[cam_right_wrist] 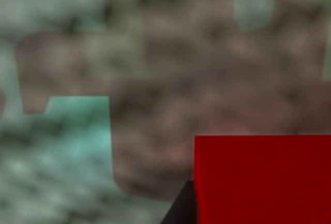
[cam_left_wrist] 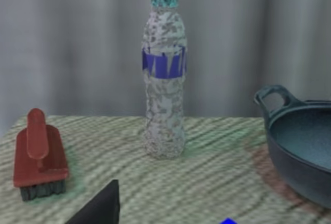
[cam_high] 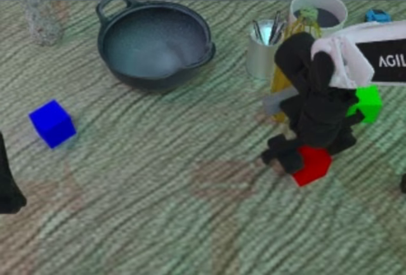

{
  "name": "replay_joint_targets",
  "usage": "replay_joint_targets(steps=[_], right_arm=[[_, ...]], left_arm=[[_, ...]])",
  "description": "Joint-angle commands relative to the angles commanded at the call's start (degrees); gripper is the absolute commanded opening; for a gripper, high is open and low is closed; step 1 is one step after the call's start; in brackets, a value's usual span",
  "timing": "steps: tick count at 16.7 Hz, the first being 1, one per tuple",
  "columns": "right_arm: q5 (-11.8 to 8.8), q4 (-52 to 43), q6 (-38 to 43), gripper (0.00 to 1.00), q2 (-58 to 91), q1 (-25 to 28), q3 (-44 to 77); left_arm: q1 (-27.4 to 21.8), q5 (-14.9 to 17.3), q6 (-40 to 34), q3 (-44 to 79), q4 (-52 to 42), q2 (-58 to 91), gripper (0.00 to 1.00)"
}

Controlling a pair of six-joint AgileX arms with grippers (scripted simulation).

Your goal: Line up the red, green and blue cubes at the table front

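Small bright red cube sits on the wavy green-beige woven-look table, right of centre, and your right gripper is down on it. The black fingers press against its left side, and the right wrist view shows a dark fingertip touching the red face, so it looks gripped. Bright green cube is just behind the red one, near the right edge, partly hidden by your right arm. Deep blue cube lies well apart on the left side; only its corner shows in the left wrist view. Your left gripper is parked at the left edge; you cannot tell its finger state. At the back: dark round two-handled metal pan, clear plastic bottle with purple label, metal cup of utensils, white round bowl, small light-blue toy car. Red-backed scrub brush shows in the left wrist view.
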Motion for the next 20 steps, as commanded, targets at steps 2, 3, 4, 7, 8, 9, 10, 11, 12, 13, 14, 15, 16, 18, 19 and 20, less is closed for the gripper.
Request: replay_joint_targets(steps=[2, 3, 4, 7, 8, 9, 10, 11, 12, 13, 14, 15, 16, 18, 19, 20], right_arm=[[0.0, -0.6, 0.0, 0.00, -1.5, -0.1, 0.5], [0.0, -0.8, 0.0, 0.00, -1.6, -0.1, 0.7], [0.0, -1.6, 0.0, 0.00, -1.9, 0.0, 1.3], [0.0, -7.3, 0.0, 0.00, -4.0, 0.1, 4.5], [0.0, -9.8, 0.0, 0.00, -4.9, 0.2, 5.7], [0.0, -11.9, 0.0, 0.00, -5.8, 0.3, 6.8], [0.0, -13.4, -0.1, 0.00, -6.6, 0.3, 7.7], [0.0, -14.2, -0.1, 0.00, -7.3, 0.4, 8.3], [0.0, -14.5, -0.1, 0.00, -7.5, 0.4, 8.5], [0.0, -14.5, -0.1, 0.00, -7.5, 0.4, 8.5], [0.0, -14.5, -0.1, 0.00, -7.5, 0.4, 8.5], [0.0, -14.4, 0.0, 0.00, -7.3, 0.1, 8.4], [0.0, -14.4, 0.1, 0.00, -7.2, 0.2, 8.5], [0.0, -15.1, 2.0, 0.00, -6.3, 1.6, 9.9], [0.1, -15.8, 3.9, 0.00, -5.5, 2.9, 11.2], [0.1, -16.5, 6.3, 0.00, -4.6, 4.5, 12.7]], left_arm=[[0.0, 0.0, 0.0, 0.0, 0.0, 0.0, 1.00], [0.0, 0.0, 0.0, 0.0, 0.0, 0.0, 1.00], [0.0, 0.0, 0.0, 0.0, 0.0, 0.0, 1.00], [0.0, 0.0, 0.0, 0.0, 0.0, 0.0, 1.00], [0.0, 0.0, 0.0, 0.0, 0.0, 0.0, 1.00], [0.0, 0.0, 0.0, 0.0, 0.0, 0.0, 1.00], [0.0, 0.0, 0.0, 0.0, 0.0, 0.0, 1.00], [0.0, 0.0, 0.0, 0.0, 0.0, 0.0, 1.00], [0.0, 0.0, 0.0, 0.0, 0.0, 0.0, 1.00], [0.0, 0.0, 0.0, 0.0, 0.0, 0.0, 1.00], [0.0, 0.0, 0.0, 0.0, 0.0, 0.0, 1.00], [0.0, 0.0, 0.0, 0.0, 0.0, 0.0, 1.00], [0.0, 0.0, 0.0, 0.0, 0.0, 0.0, 1.00], [0.0, 0.0, 0.0, 0.0, 0.0, 0.0, 1.00], [0.0, 0.0, 0.0, 0.0, 0.0, 0.0, 1.00], [0.0, 0.0, 0.0, 0.0, 0.0, 0.0, 1.00]])
